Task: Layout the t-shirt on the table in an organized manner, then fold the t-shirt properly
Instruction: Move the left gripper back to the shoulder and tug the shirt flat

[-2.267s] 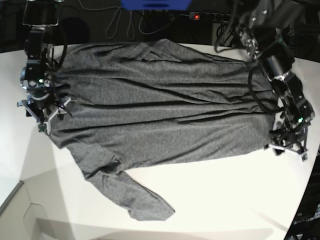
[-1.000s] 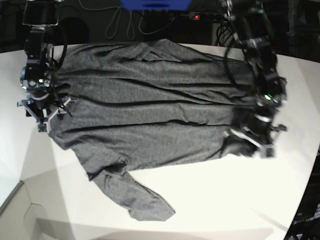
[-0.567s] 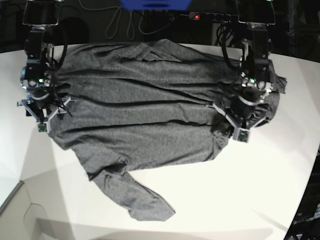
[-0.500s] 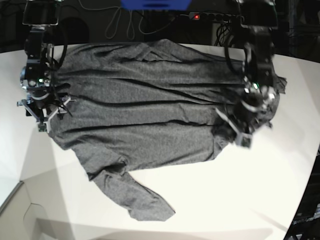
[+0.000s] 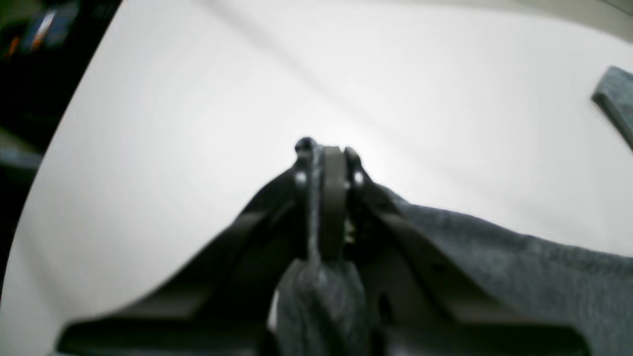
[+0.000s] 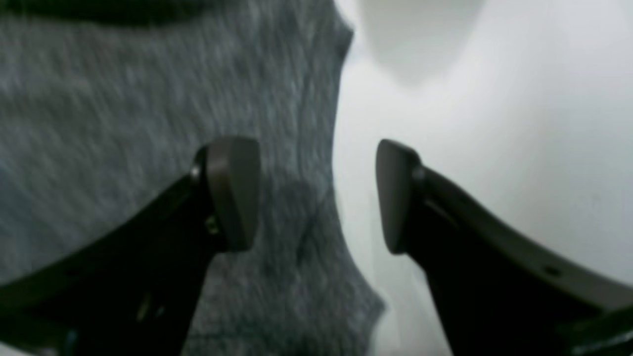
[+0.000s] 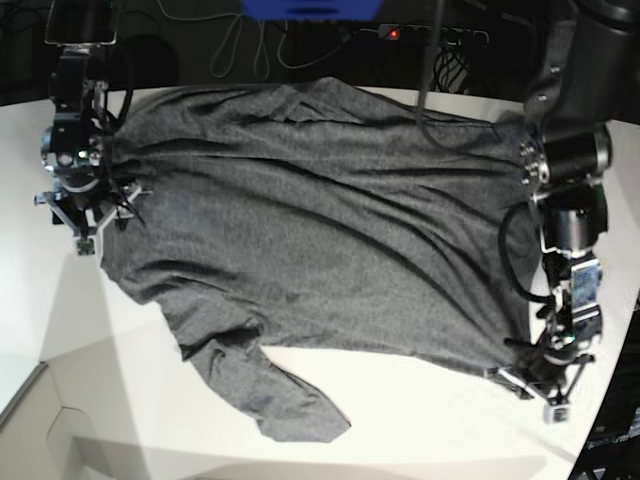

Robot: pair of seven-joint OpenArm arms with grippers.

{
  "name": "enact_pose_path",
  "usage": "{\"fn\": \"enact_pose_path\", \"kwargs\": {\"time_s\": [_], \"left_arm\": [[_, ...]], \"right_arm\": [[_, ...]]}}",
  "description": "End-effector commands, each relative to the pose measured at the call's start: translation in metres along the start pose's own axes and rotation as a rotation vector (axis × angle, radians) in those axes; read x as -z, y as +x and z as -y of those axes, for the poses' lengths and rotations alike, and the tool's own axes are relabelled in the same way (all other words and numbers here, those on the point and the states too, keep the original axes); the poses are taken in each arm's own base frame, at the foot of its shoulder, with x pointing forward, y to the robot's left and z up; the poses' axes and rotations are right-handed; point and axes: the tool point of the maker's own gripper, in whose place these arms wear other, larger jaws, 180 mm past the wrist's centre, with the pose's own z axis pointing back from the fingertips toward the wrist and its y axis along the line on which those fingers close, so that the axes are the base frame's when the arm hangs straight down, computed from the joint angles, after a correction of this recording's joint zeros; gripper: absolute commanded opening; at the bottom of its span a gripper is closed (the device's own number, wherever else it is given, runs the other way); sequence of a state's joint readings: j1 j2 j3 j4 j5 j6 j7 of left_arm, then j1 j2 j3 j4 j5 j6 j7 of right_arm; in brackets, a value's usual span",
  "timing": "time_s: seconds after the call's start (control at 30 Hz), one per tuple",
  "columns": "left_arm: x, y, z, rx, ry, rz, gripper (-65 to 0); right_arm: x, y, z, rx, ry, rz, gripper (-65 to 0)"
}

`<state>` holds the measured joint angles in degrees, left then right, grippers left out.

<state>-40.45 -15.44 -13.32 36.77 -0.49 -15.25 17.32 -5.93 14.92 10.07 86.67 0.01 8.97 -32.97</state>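
Note:
The dark-grey t-shirt lies spread across the white table, with one long sleeve trailing toward the front left. My left gripper sits at the table's front right, shut on the shirt's corner. In the left wrist view its fingers pinch a fold of grey fabric. My right gripper stands open at the shirt's left edge. In the right wrist view its fingertips straddle the shirt's edge, one over fabric and one over bare table.
Cables and a power strip with a red light run along the back, beside a blue object. The table's curved edge passes just right of my left gripper. A lower panel shows at the front left.
My left gripper has swung from the shirt's right middle to the table's front right, dragging the shirt's corner out and stretching the hem flat. The right gripper has stayed in place.

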Motion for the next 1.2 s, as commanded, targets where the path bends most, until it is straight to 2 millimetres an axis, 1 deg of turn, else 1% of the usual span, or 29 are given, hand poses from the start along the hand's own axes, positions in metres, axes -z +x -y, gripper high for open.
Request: {"fn": "enact_pose_path", "kwargs": {"time_s": [0.0,0.03,0.1,0.13,0.2,0.23,0.3,0.33,0.43,0.5,0.57,0.63,0.7,0.8,0.87,0.9,0.97,1.0,1.07,1.13,1.17], "left_arm": [[0.000,0.020,-0.007,0.002,0.010,0.050,-62.7],[0.002,0.013,-0.005,0.006,0.006,0.040,-59.5],[0.004,0.009,-0.001,-0.001,0.000,0.053,-50.2],[0.005,0.007,-0.001,-0.005,-0.001,0.055,-44.0],[0.005,0.000,-0.002,-0.014,0.000,0.040,-31.7],[0.005,0.000,-0.003,-0.015,0.000,0.039,-24.9],[0.005,0.004,-0.003,-0.013,0.000,0.048,-14.7],[0.004,0.001,-0.002,-0.009,-0.003,0.046,-10.5],[-0.005,-0.017,0.000,0.019,-0.004,0.011,-0.5],[-0.017,-0.029,0.004,0.052,-0.009,0.001,0.0],[-0.030,-0.040,0.019,0.075,-0.030,0.010,0.0],[-0.043,-0.046,0.028,0.078,-0.048,0.023,0.0],[-0.058,-0.063,0.033,0.071,-0.065,-0.003,0.0],[-0.068,-0.094,0.037,0.036,-0.085,-0.076,0.0],[-0.072,-0.112,0.035,0.026,-0.087,-0.117,0.0],[-0.075,-0.126,0.034,0.023,-0.086,-0.146,0.0],[-0.078,-0.141,0.031,0.021,-0.077,-0.178,0.0],[-0.080,-0.146,0.026,0.029,-0.070,-0.188,0.0],[-0.089,-0.163,0.013,0.044,-0.053,-0.225,0.0],[-0.096,-0.175,0.006,0.050,-0.044,-0.250,0.0],[-0.101,-0.181,-0.002,0.045,-0.026,-0.258,0.0]], "right_arm": [[-0.002,0.018,0.009,-0.005,-0.022,0.057,-27.5],[-0.002,0.018,0.009,-0.005,-0.022,0.057,-27.5],[-0.002,0.017,0.009,-0.005,-0.022,0.056,-27.5],[-0.003,0.014,0.009,-0.006,-0.021,0.050,-27.5],[-0.003,0.014,0.009,-0.006,-0.021,0.050,-27.5],[-0.003,0.014,0.009,-0.006,-0.021,0.050,-27.5],[-0.003,0.015,0.009,-0.006,-0.021,0.051,-27.5],[-0.002,0.017,0.009,-0.005,-0.021,0.054,-27.5],[-0.002,0.017,0.009,-0.005,-0.021,0.054,-27.5],[-0.002,0.017,0.008,-0.004,-0.020,0.054,-27.5],[-0.002,0.017,0.008,-0.004,-0.020,0.054,-27.5],[-0.002,0.017,0.008,-0.004,-0.020,0.054,-27.5],[-0.002,0.017,0.008,-0.004,-0.021,0.056,-27.5],[-0.002,0.017,0.008,-0.004,-0.021,0.056,-27.5],[-0.002,0.019,0.008,-0.003,-0.021,0.060,-27.5],[-0.002,0.019,0.008,-0.003,-0.021,0.060,-27.5],[-0.002,0.019,0.008,-0.003,-0.021,0.060,-27.5],[-0.002,0.019,0.008,-0.003,-0.021,0.062,-27.5],[-0.002,0.020,0.009,-0.003,-0.021,0.063,-27.5],[-0.002,0.020,0.009,-0.003,-0.021,0.065,-27.5],[-0.002,0.020,0.009,-0.003,-0.021,0.066,-27.5]]}}
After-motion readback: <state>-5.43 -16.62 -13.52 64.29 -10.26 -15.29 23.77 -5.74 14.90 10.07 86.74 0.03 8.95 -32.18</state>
